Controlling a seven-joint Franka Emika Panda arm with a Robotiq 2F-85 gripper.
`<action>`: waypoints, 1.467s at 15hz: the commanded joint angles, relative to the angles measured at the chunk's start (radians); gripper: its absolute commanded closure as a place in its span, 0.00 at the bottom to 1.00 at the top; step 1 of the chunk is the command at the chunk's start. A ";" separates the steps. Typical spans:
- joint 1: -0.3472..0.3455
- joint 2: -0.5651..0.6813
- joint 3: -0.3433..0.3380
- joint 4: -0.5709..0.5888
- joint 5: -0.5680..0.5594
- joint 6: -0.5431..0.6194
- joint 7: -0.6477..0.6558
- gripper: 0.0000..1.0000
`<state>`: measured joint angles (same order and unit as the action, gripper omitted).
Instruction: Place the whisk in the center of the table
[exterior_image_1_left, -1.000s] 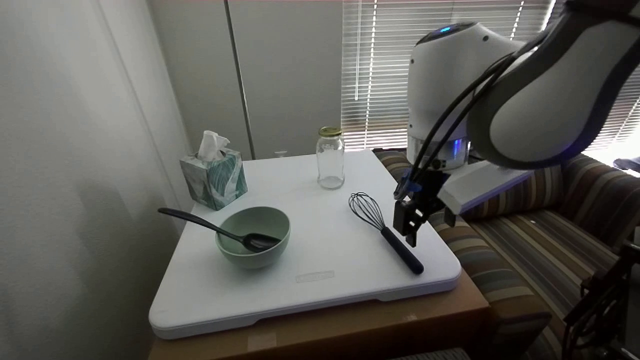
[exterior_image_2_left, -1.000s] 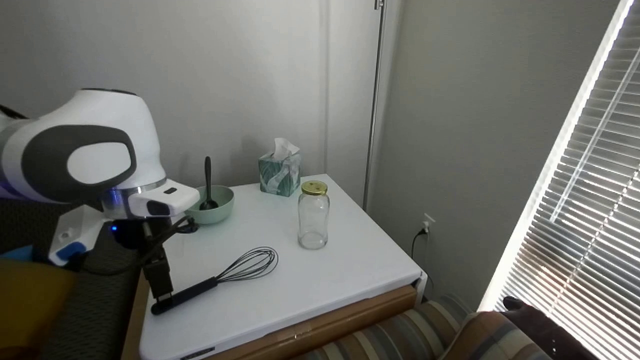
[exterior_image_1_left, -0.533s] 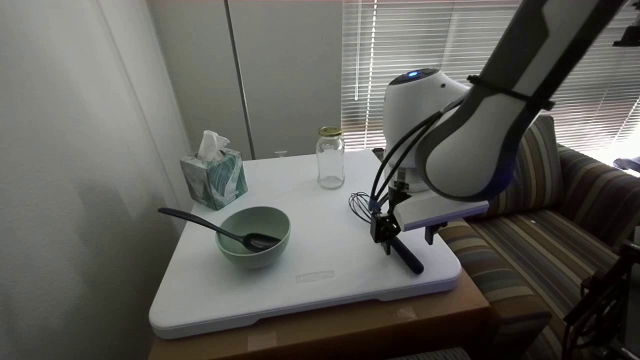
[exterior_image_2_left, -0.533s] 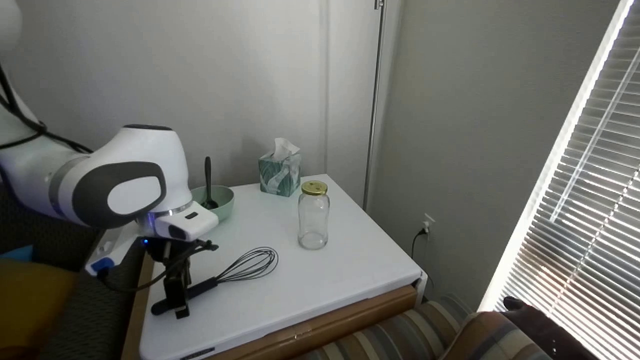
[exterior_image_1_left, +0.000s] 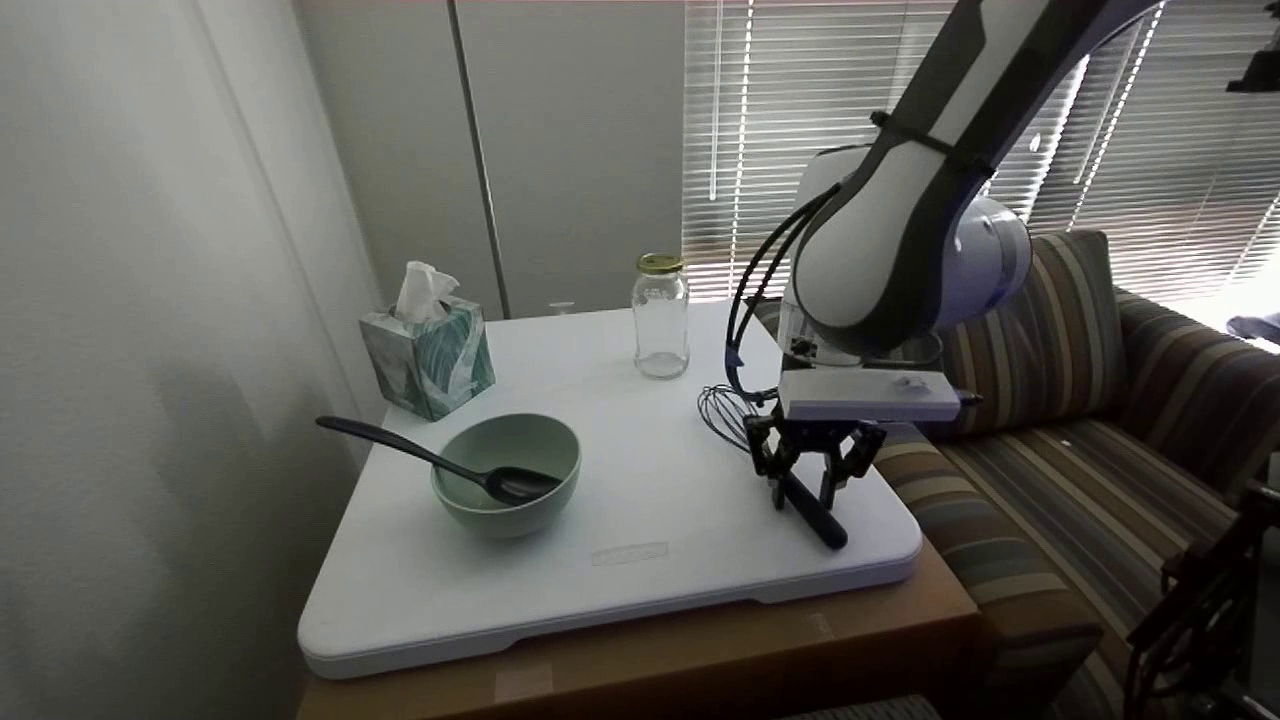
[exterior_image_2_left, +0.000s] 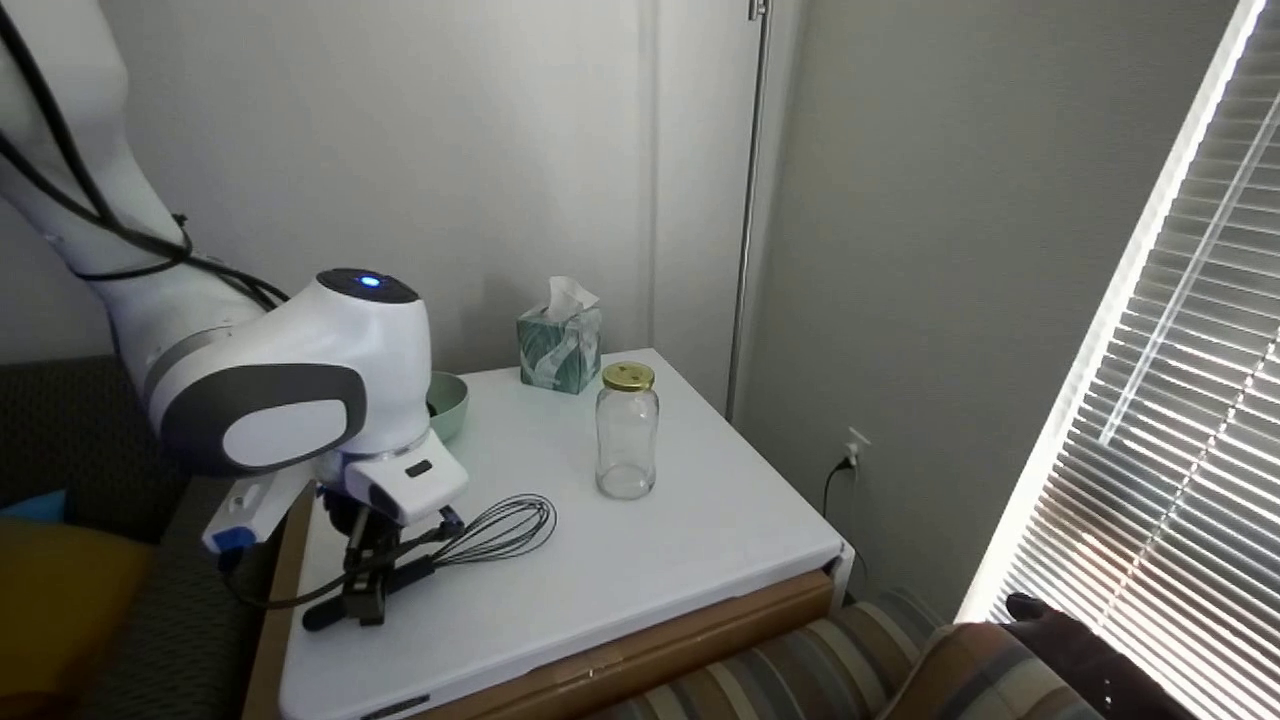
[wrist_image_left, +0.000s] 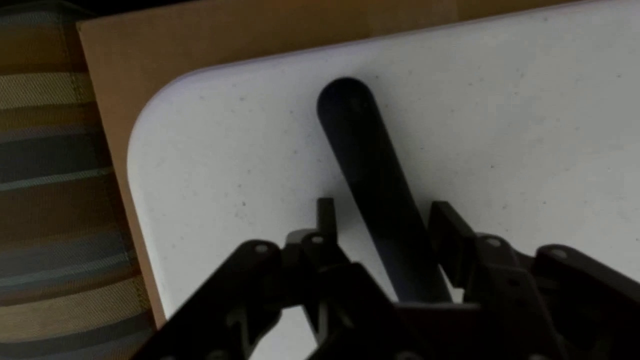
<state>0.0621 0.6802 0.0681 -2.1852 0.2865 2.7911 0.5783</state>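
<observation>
Twisted round at the wrist since half a second ago, with a black two-fingered gripper (wrist_image_left: 383, 212) on the end of a white-and-grey robot arm (exterior_image_2_left: 390, 370). Got fingers (wrist_image_left: 327, 217) standing apart, astride the straight black handle of a slim whisk (exterior_image_2_left: 425, 566) with a balloon-shaped wire head. Can see white surface in the gap on the left of the wrist view; can't tell about contact on the right. Found whisk unmoved, lying flat near a rounded corner of a table (exterior_image_1_left: 640, 450) with thick white top and brown base, with wire head pointed roughly toward a clear glass jar (exterior_image_2_left: 627, 440) with gold lid. Also on that top: round mint-green bowl (exterior_image_1_left: 505, 522) holding a black solid-scoop spoon (exterior_image_1_left: 515, 485) with handle out over the rim; teal-and-white patterned tissue box (exterior_image_1_left: 430, 370) just beyond bowl in an exterior view. Noted brown striped fabric sofa (exterior_image_1_left: 1080, 500) alongside table
</observation>
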 joint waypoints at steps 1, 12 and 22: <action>-0.012 0.010 0.003 0.001 0.017 0.013 -0.114 0.80; 0.164 -0.032 -0.141 0.026 -0.310 -0.093 -0.302 0.94; 0.230 0.012 -0.232 0.252 -0.666 -0.187 -0.372 0.94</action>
<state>0.2948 0.6623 -0.1628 -2.0034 -0.3367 2.6075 0.2403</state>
